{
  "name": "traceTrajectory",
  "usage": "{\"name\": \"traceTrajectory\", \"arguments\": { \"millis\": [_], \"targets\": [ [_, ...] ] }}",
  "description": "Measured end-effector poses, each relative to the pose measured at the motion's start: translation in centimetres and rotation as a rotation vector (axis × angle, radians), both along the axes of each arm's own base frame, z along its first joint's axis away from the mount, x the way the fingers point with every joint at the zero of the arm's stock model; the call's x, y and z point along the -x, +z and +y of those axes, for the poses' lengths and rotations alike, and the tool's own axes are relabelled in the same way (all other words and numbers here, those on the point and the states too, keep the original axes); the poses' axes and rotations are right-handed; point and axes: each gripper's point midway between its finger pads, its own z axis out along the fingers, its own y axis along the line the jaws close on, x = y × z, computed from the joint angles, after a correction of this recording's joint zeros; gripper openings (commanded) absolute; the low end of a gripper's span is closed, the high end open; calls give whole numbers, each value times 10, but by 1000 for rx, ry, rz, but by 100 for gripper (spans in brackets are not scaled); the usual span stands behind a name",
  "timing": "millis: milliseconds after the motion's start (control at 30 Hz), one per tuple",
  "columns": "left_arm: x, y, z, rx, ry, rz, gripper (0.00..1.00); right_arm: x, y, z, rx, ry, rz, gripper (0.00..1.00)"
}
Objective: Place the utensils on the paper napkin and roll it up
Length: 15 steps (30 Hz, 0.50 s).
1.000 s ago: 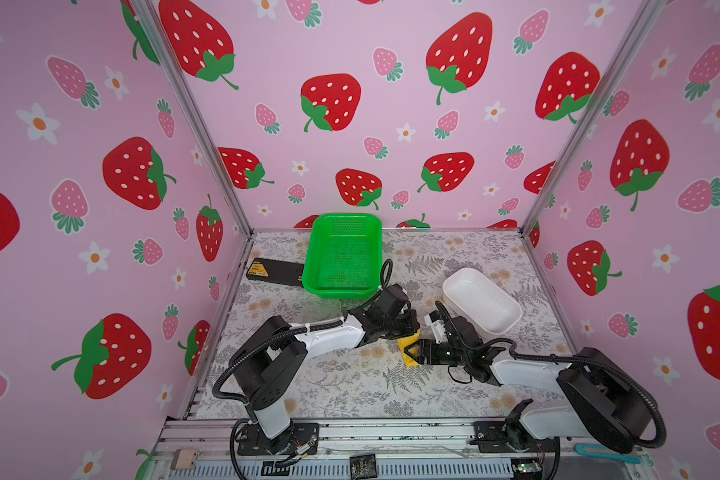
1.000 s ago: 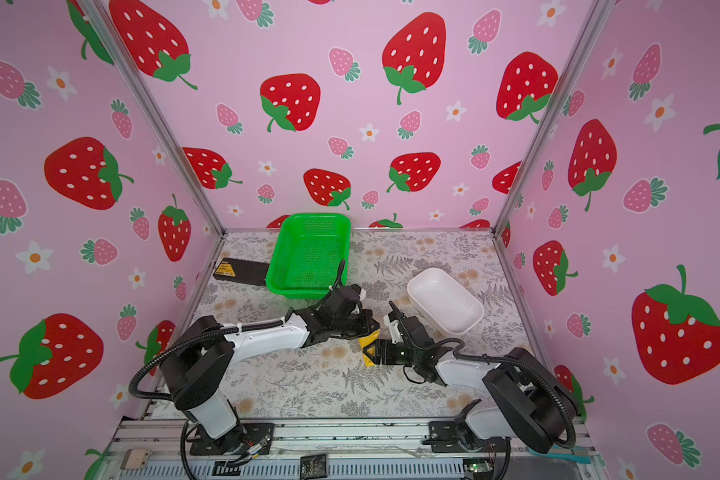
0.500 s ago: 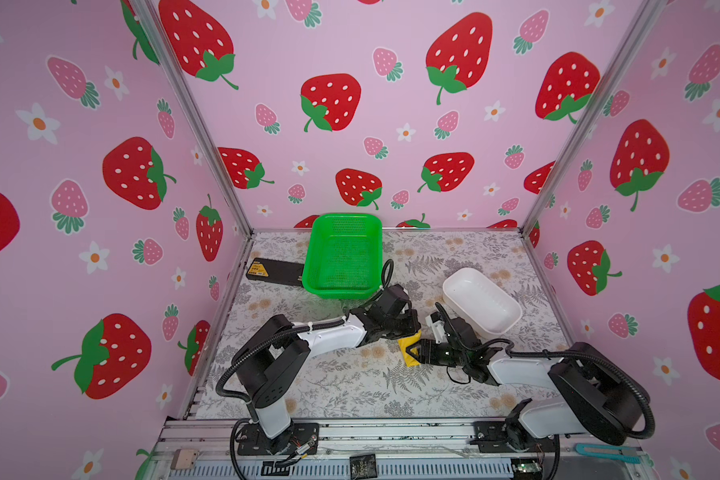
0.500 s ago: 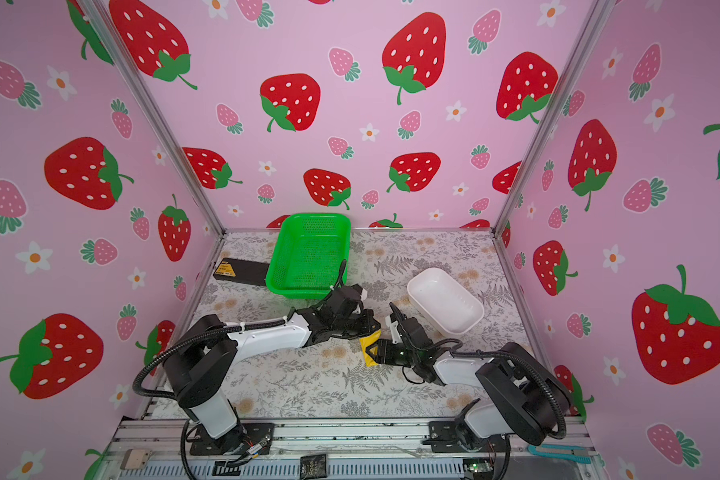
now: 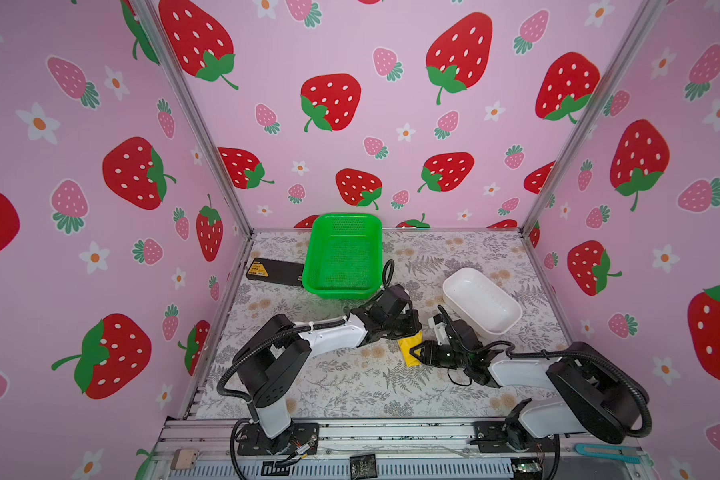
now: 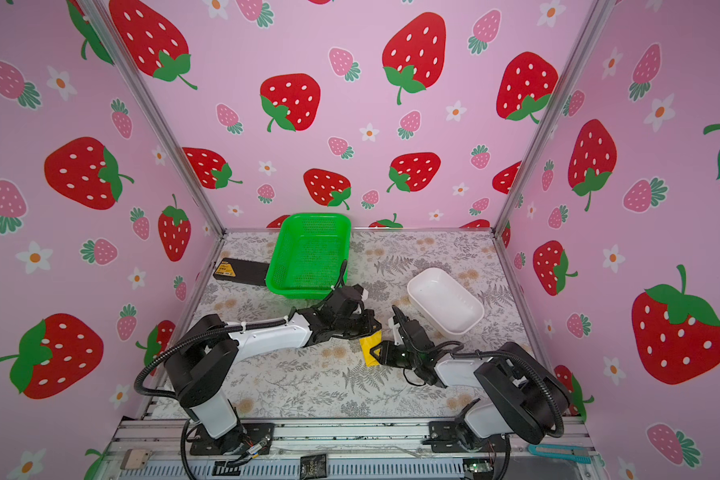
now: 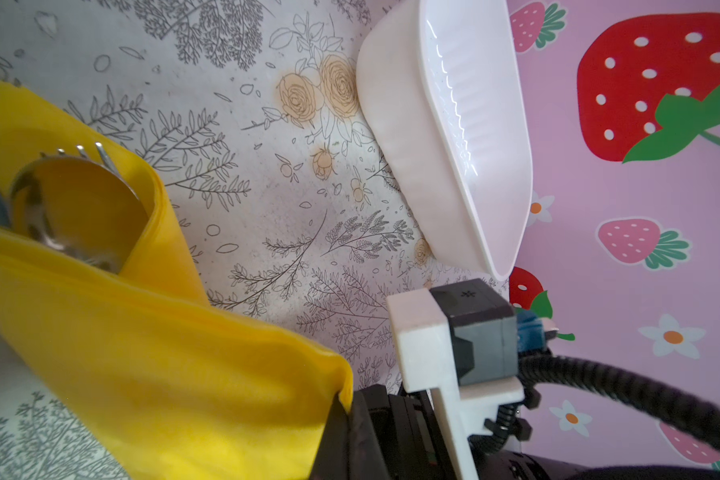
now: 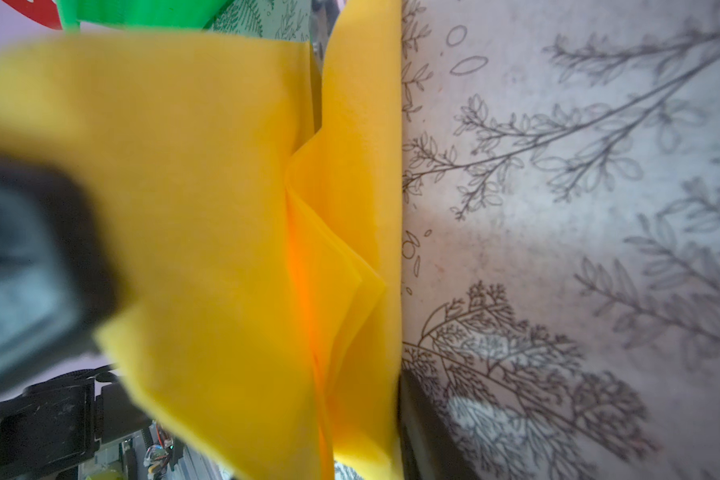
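Just left of the white dish (image 5: 479, 299) in both top views, the yellow napkin (image 5: 409, 348) lies on the flowered desk (image 5: 341, 374). It's folded around the cutlery (image 7: 63, 199), with the spoon bowl and fork tines peeking out in the left wrist view. The left hand (image 5: 412, 329) is closed over the napkin's end nearer the dish; whether it pinches paper, I can't tell. The right hand (image 5: 417, 354) straddles the end farther from the dish, one finger (image 8: 34, 249) on each side of the fold. Squeezing or only touching? I can't tell.
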Motion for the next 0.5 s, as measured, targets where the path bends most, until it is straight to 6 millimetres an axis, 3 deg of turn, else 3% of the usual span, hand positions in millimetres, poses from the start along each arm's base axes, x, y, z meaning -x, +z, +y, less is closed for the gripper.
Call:
{"name": "traceTrajectory", "arguments": {
  "millis": [500],
  "targets": [
    [2,-1,-2,0,-2,9,2,2,-3,-2,-4,-26,40,30]
  ]
}}
